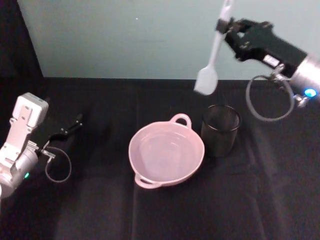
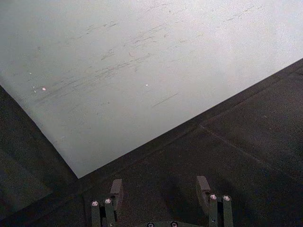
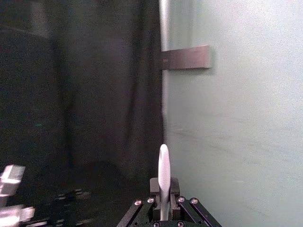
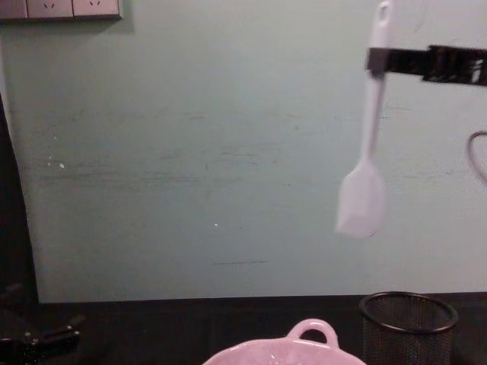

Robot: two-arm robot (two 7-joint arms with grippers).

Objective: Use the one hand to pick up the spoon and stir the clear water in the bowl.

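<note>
- Grips the spoon (image 1: 214, 52) high on its handle with the right gripper (image 1: 224, 26), fingers closed flat on it, scoop hanging down.
- Holds it well above the table, over the gap between the bowl (image 1: 150, 131) and the black mesh cup (image 1: 221, 129).
- Places the pale pink bowl on the black cloth, below the scoop and toward the robot's left, with water too clear to make out easily.
- Risks landing the scoop in or on the mesh cup if lowered straight down, given how close the cup stands to the bowl's rim.
- Risks the spoon pivoting or slipping in so narrow a grip once the scoop meets water or the bowl's wall.
- Risks knocking the rim, sliding the bowl or slopping water with too wide or too deep a stir.
- Leaves the left gripper (image 2: 161, 194) parked low at the left, fingers apart and holding nothing, well clear of the bowl.
</note>
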